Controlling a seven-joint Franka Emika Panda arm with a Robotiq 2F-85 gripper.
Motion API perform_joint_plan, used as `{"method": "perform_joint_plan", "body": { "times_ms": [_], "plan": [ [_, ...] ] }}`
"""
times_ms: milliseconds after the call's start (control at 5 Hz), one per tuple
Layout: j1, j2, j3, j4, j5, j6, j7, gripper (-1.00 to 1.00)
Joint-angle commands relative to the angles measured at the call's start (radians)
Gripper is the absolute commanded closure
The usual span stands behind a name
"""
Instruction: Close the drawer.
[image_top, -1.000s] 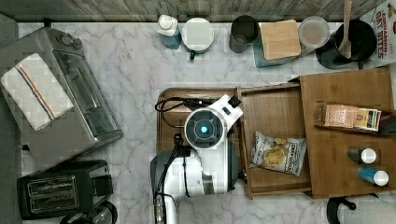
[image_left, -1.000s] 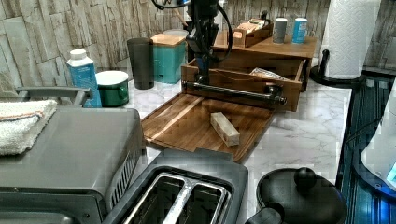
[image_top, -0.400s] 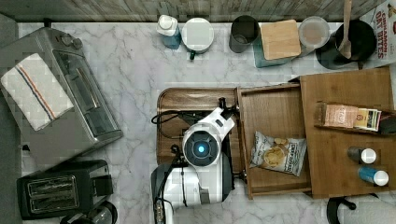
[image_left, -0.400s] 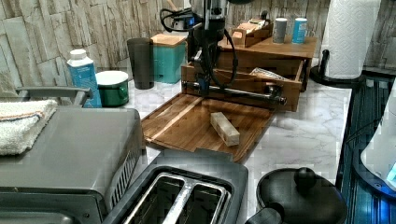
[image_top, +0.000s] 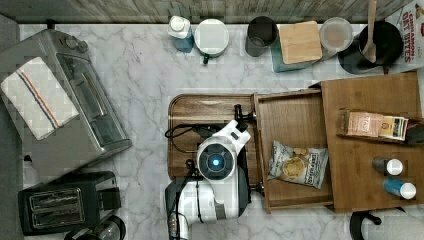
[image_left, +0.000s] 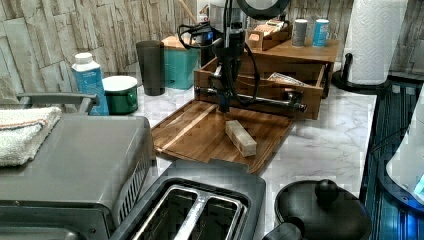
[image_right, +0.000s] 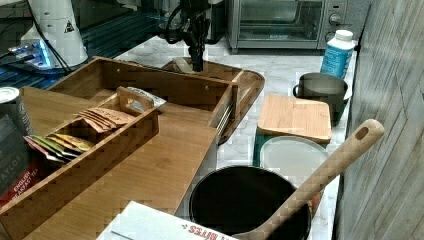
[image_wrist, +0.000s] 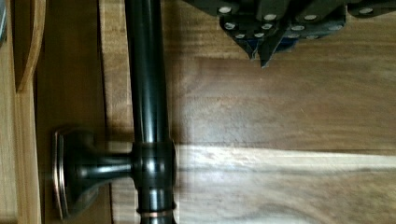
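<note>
Drawer (image_top: 292, 122): pulled out of its cabinet (image_top: 370, 95), toward the top view's left; a chip bag (image_top: 297, 164) lies inside.
Handle (image_wrist: 145, 84): black bar, just beside the fingertips.
Gripper (image_wrist: 259, 55): fingertips together, holding nothing, above the tray (image_left: 200, 132).
Writing: "BITES" on a box (image_right: 150, 222); "ENGLISH BREAKFAST TEA" on a packet (image_right: 17, 172).

Light is even and fairly bright across the marble counter (image_top: 145, 100) in the top view, with only soft, short shadows under the arm. Blocky compression marks break up pale areas in the top, left and right views. In the left view the toaster (image_left: 195, 210) up close looks soft. In the wrist view a pale stripe of lighter wood crosses the wooden tray (image_wrist: 289, 158), and the black handle (image_wrist: 147, 93) carries a long highlight, slightly blurred.
</note>
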Motion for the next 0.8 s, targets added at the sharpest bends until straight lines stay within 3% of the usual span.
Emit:
{"method": "perform_joint_plan", "body": {
  "times_ms": [200,400,800],
  "plan": [
    [-0.065,0.100,-0.050,-0.001,-0.108,0.088,-0.069,1.00],
    [-0.060,0.131,-0.056,0.021,-0.064,0.073,-0.095,1.00],
    [-0.076,0.043,-0.086,0.054,-0.120,-0.052,-0.098,1.00]
  ]
}}
